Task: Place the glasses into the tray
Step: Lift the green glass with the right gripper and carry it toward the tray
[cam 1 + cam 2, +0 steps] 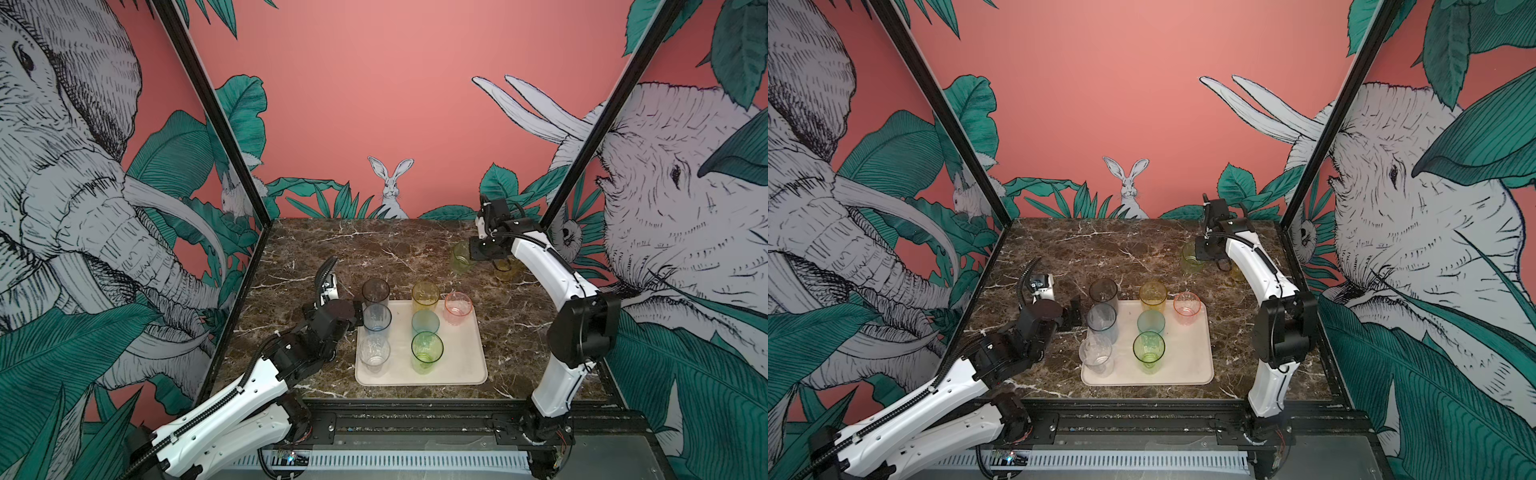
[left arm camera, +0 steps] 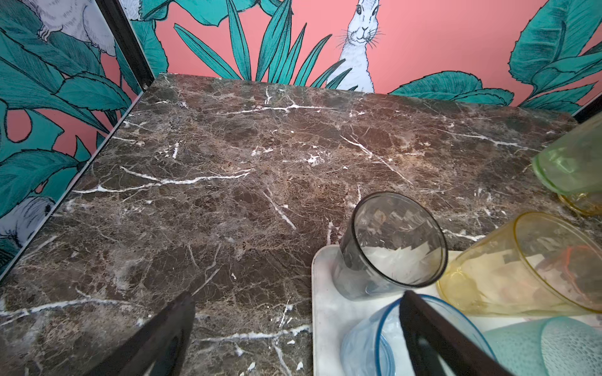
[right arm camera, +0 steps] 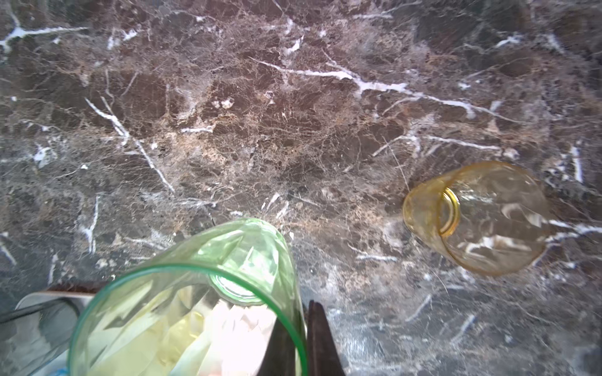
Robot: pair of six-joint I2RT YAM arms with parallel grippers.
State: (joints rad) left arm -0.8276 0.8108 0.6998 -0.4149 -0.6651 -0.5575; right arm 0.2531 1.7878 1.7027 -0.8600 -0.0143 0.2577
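Closest in a top view stand the clear glass (image 1: 375, 353) and tall green glass (image 1: 427, 351) at the near edge of the tray (image 1: 461, 361). Seven glasses fill it, while beyond its far right corner the right claw (image 1: 471, 258) holds a pale green glass (image 1: 457, 262) and a short amber glass (image 1: 505, 270) sits on the desk (image 1: 332, 249). Left wrist view: the left claw (image 2: 298, 294) gapes empty by the tray's far left corner, one finger just beside the blue glass (image 2: 358, 338); a careless swing could topple it. Right wrist view: closed fingers (image 3: 321, 345) pinch only the pale green rim, so the glass may slip loose.
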